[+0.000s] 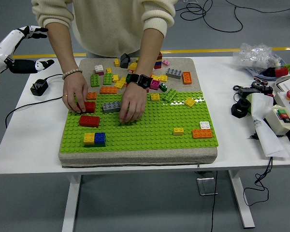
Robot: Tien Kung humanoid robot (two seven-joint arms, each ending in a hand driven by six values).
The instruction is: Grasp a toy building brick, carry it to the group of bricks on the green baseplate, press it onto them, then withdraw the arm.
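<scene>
Person's hands on the green baseplate, robot hand held off to the side.

One person's hand touches a red brick; the other presses beside a grey brick. The robot's left hand hovers above the table's far-left corner, fingers relaxed.

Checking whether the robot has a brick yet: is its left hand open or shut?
Open and empty. The left hand hangs raised beyond the table's far-left corner, fingers extended, nowhere near the green baseplate.

Loose bricks behind the baseplate; person's hands on it, controller far right.
</scene>
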